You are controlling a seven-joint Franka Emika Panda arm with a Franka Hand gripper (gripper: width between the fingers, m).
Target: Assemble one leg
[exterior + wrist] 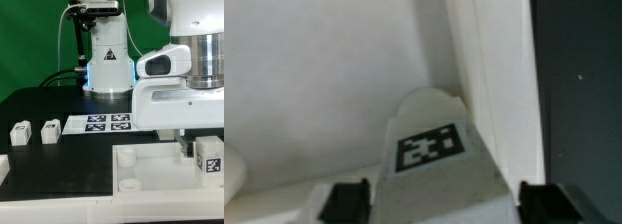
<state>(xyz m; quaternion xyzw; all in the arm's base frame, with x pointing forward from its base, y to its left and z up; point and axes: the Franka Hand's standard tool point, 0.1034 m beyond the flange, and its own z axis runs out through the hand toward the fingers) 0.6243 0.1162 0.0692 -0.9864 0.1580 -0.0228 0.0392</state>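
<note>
Currently: gripper (443, 203) w/ fingers (349, 200) closing on leg (438, 150), tagged, in white tray (150, 170) at exterior view's right. Two spare legs (33, 132) on black table (50, 110), left of marker board (98, 123).

We've got a black table (40, 105) here. In the exterior view, two small white legs (19, 133) (49, 130) sit side by side near the exterior view's left, each with a tag. Just beside them lies the marker board (98, 123), flat, with several black tags. The big white tray (150, 172) rests on the near part of the table, round socket showing at its corner.
</note>
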